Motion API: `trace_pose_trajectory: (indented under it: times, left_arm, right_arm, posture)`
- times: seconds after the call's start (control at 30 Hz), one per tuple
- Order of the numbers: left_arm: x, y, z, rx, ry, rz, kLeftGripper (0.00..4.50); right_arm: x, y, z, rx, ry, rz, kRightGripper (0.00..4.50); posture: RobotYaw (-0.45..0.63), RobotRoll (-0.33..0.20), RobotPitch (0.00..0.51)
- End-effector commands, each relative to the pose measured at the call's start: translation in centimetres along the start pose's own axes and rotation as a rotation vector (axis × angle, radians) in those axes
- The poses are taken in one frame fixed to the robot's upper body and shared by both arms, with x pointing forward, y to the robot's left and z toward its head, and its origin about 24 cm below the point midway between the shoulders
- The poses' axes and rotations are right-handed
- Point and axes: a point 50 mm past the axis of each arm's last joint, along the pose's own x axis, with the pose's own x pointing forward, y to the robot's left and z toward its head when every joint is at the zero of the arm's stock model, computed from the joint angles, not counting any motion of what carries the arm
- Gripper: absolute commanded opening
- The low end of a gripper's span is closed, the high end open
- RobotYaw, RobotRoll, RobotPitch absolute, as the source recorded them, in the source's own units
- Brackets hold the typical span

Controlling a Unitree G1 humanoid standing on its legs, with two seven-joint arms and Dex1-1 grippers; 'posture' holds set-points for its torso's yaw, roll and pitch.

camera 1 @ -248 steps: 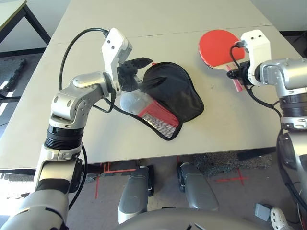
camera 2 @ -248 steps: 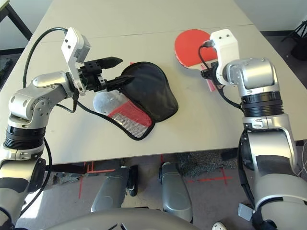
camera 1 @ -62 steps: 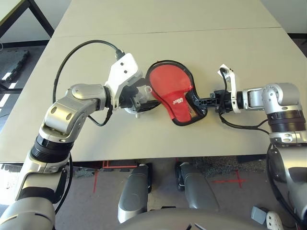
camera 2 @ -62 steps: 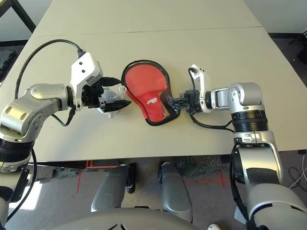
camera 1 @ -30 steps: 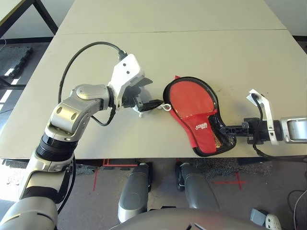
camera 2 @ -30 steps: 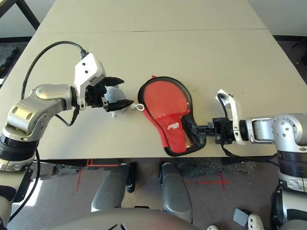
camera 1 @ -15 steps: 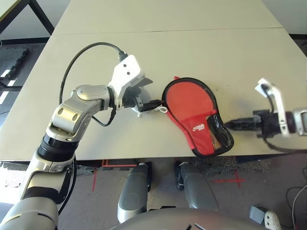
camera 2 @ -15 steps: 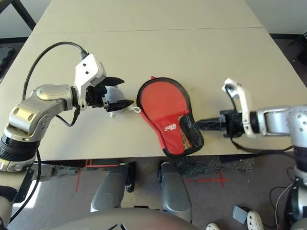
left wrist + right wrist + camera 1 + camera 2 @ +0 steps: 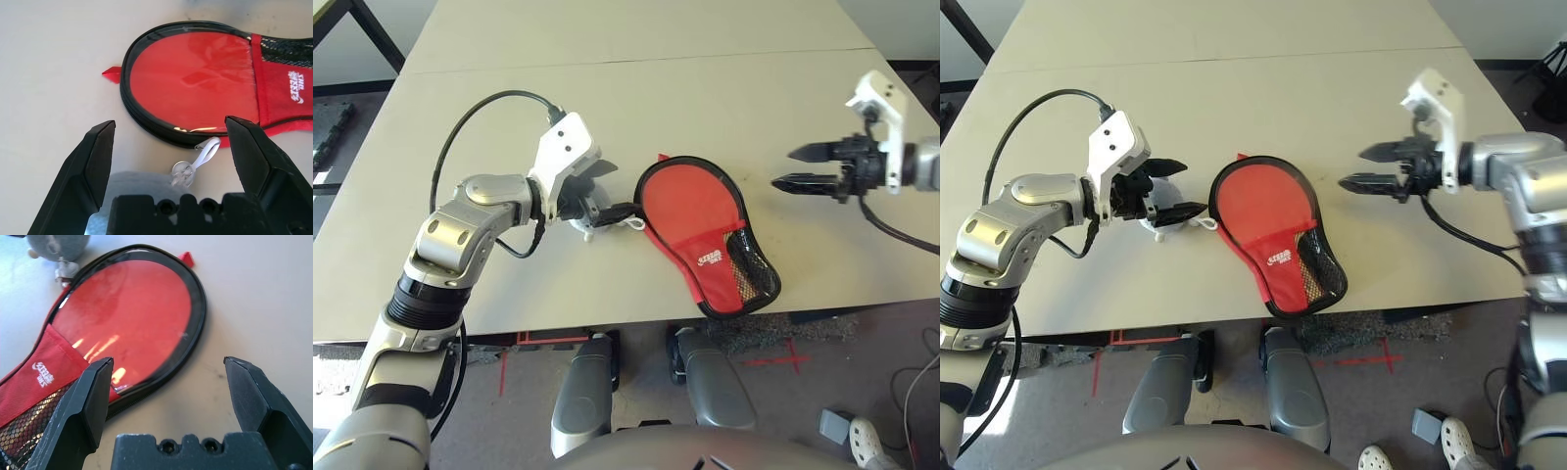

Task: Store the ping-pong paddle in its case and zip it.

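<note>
- A robot test lab or workshop, by its looks.
- Large plain beige tables (image 9: 705, 108) stand pushed together, on black metal legs (image 9: 374, 41).
- Under the near table edge, grey speckled carpet (image 9: 862, 352) bears red tape marks (image 9: 773, 361).

Red case (image 9: 700, 220), black zipper edge, white logo

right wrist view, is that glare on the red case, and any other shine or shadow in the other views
Right wrist view: pale streaks of glare lie on the glossy red face of the case. Left wrist view: a thin bright glint sits at the case's near rim, and a soft grey toy lies on the table between the left gripper fingers. Left eye view: the case casts little shadow under even light.
</note>
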Motion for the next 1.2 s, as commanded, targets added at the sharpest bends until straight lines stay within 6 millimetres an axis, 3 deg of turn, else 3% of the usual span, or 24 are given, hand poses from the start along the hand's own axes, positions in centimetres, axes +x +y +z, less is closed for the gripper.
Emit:
trace_pose_trajectory:
  times: [0.03, 0.27, 0.47, 0.93, 1.2]
  left_arm:
    - [-0.7, 0.6, -0.4, -0.002, 0.021, 0.041, 4.5]
    - [-1.5, 0.9, -0.4, -0.006, 0.037, 0.067, 4.5]
    - [-2.0, 1.0, -0.6, -0.015, 0.051, 0.088, 4.5]
    - [-4.5, 2.2, -2.0, -0.076, 0.147, 0.175, 4.5]
    - [-4.0, 1.3, -3.5, -0.12, 0.221, 0.139, 4.5]
  right_arm:
    - [1.4, 0.0, -0.7, -0.034, 0.039, 0.089, 4.46]
    - [5.0, 0.4, -1.8, -0.059, 0.046, 0.196, 4.46]
    - [6.8, 0.6, -2.9, -0.087, 0.063, 0.199, 4.46]
    - [7.7, 0.9, -4.8, -0.144, 0.141, 0.176, 4.46]
    - [7.9, 1.0, -5.0, -0.152, 0.145, 0.169, 4.46]
  posture:
    - [0.09, 0.0, 0.215]
    - [0.11, 0.0, 0.221]
    - [0.13, 0.0, 0.223]
    - [0.14, 0.0, 0.23]
    - [0.13, 0.0, 0.232]
